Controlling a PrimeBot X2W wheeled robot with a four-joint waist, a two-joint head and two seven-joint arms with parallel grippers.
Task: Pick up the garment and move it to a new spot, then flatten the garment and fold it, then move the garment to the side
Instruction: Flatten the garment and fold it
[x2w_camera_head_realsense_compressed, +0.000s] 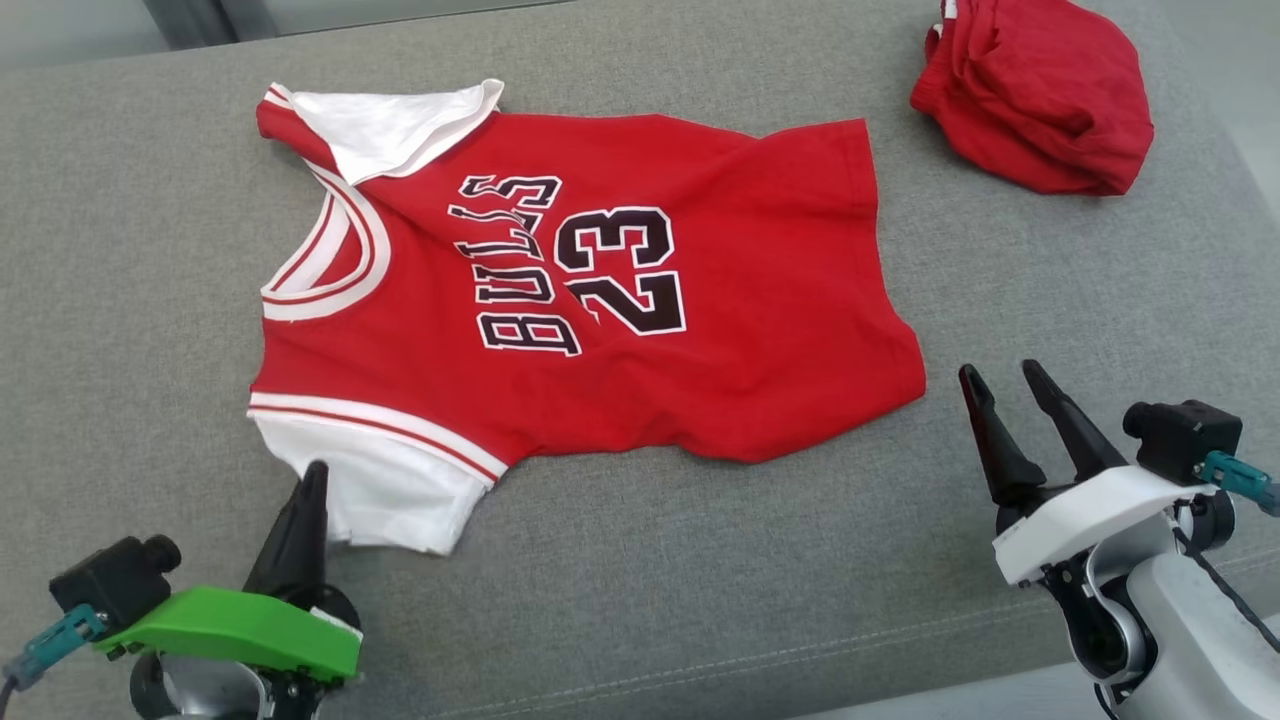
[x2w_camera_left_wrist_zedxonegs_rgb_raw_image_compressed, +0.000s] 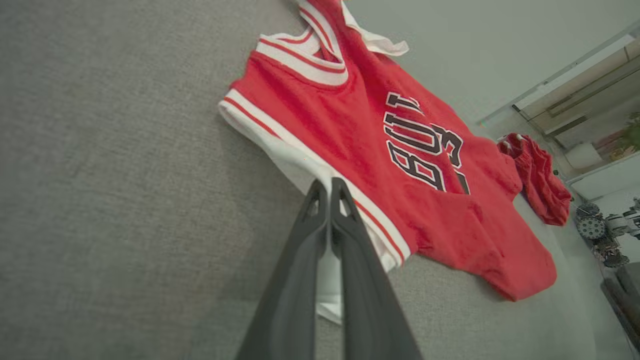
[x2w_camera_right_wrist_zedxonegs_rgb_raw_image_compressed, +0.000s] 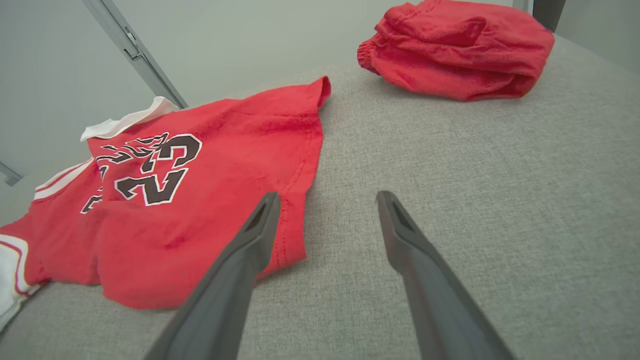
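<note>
The garment (x2w_camera_head_realsense_compressed: 760, 330) is a red jersey with white sleeves and black "BULLS 23" lettering, spread out front side up on the grey cushion (x2w_camera_head_realsense_compressed: 700, 580). Its far sleeve is folded back over the shoulder. My left gripper (x2w_camera_head_realsense_compressed: 316, 472) is shut, and its tips meet on the edge of the near white sleeve. In the left wrist view the two fingers of that left gripper (x2w_camera_left_wrist_zedxonegs_rgb_raw_image_compressed: 330, 184) press together over the sleeve of the garment (x2w_camera_left_wrist_zedxonegs_rgb_raw_image_compressed: 350, 130). My right gripper (x2w_camera_head_realsense_compressed: 1000, 370) stands open just right of the hem. The right wrist view shows this right gripper (x2w_camera_right_wrist_zedxonegs_rgb_raw_image_compressed: 328, 196) open beside the hem corner of the garment (x2w_camera_right_wrist_zedxonegs_rgb_raw_image_compressed: 210, 215).
A bunched red piece of clothing (x2w_camera_head_realsense_compressed: 1040, 95) lies at the cushion's far right corner, also seen as a red bundle (x2w_camera_right_wrist_zedxonegs_rgb_raw_image_compressed: 455, 47) beyond my right fingers. The cushion's front edge runs just below both grippers. Bare grey fabric lies between the jersey and that edge.
</note>
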